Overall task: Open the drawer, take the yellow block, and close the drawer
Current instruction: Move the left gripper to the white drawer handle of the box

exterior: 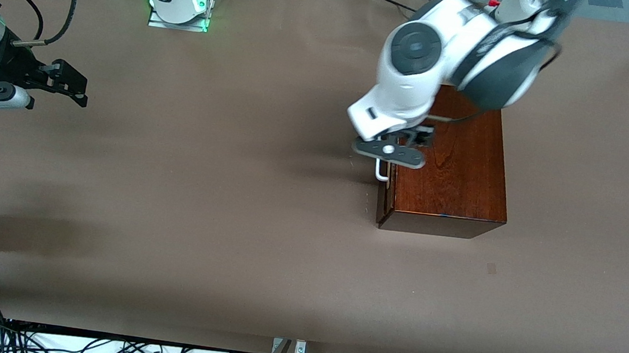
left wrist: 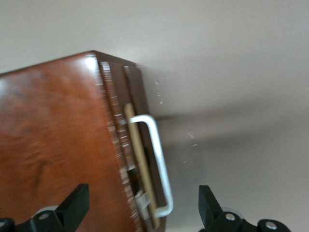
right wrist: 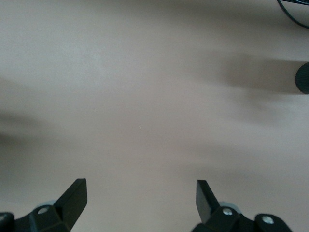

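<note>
Left gripper [exterior: 390, 149], right of frame centre, fingers spread wide over white handle [exterior: 382, 171] of drawer [exterior: 386, 199]; drawer shut or nearly so. Step in hand: opening; next, lower, clamp handle, pull. Yellow block unseen; right gripper [exterior: 68, 80] open, waiting at left edge.

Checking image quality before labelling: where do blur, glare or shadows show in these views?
Front view: the left arm above the wooden box is motion-smeared. Left wrist view: the drawer front and white handle look streaked, with a glare spot on the box's top corner. Right wrist view: soft shadows on the bare table.
</note>
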`<state>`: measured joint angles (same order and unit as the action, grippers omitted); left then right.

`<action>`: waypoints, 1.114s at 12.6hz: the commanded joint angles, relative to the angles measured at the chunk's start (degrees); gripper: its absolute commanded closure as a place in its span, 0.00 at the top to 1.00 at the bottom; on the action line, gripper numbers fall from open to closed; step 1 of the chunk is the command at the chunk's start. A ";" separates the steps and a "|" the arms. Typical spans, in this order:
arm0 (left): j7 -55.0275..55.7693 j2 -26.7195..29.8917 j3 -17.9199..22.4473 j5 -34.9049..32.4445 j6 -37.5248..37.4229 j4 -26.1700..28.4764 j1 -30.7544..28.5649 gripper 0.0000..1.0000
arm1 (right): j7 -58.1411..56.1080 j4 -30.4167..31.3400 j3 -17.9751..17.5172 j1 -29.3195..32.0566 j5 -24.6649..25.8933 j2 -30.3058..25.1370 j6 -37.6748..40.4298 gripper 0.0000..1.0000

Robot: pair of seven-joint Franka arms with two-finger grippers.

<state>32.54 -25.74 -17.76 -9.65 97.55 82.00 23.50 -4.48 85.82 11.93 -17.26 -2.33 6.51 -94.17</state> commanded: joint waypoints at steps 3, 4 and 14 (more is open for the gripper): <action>12.35 -6.42 0.44 -7.82 1.68 -1.32 8.56 1.00 | -0.44 -0.30 -0.33 0.03 -0.05 -0.18 0.47 1.00; 15.42 -6.77 0.44 -7.92 1.68 -1.23 9.36 1.00 | -0.53 -0.30 -0.33 0.03 -0.05 -0.18 0.47 1.00; 19.41 -8.18 0.97 -15.21 1.77 3.43 9.46 1.00 | -0.53 -0.30 -0.25 0.03 -0.13 -0.18 0.47 1.00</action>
<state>51.23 -34.02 -16.87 -22.78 99.36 84.87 32.95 -4.50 85.82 11.82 -17.32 -2.33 6.51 -94.17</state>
